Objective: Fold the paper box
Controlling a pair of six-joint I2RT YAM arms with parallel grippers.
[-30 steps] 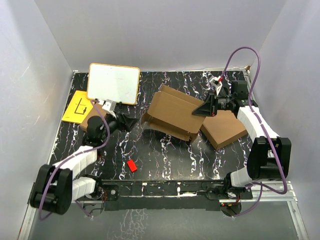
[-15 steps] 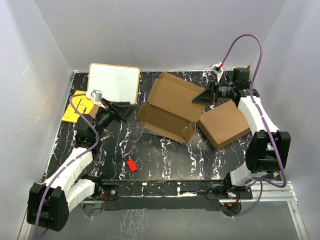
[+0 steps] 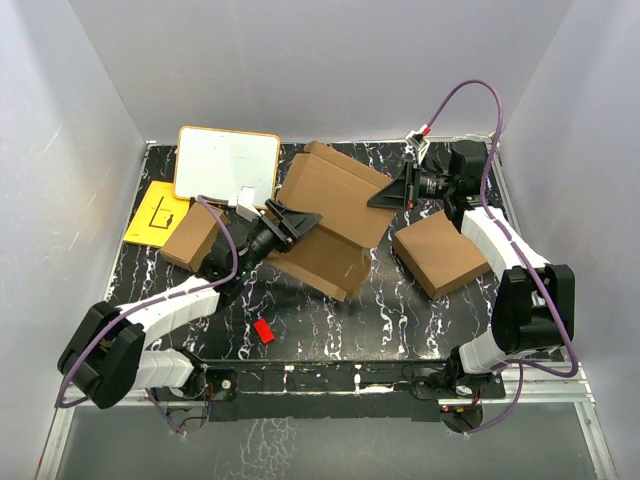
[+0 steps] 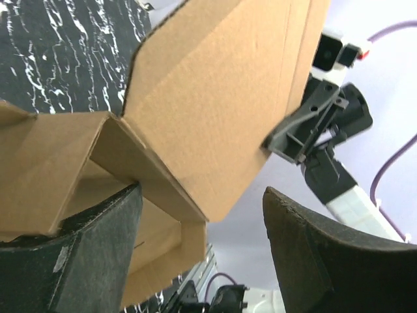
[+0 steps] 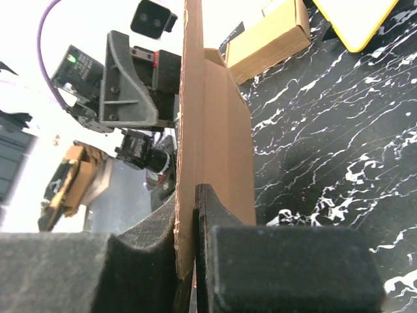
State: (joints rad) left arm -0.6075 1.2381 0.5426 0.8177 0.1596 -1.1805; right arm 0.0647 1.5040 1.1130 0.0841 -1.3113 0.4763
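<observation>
Paper box [image 3: 335,215] is held partly raised over the middle of the table [image 3: 330,310], with its lid panel tilted up toward the far side. Right end effector [image 3: 375,198] is clamped on the lid's right edge; in the right wrist view the thin cardboard is pinched between both fingers. Left end effector [image 3: 295,225] is placed at the box's left side, fingers spread apart, with a folded corner flap seen between them but not gripped. A thicker brown box [image 3: 440,253] is seen just right. A small brown box [image 3: 190,238], whiteboard [image 3: 228,166] and yellow sheet [image 3: 155,212] are noted at left.
</observation>
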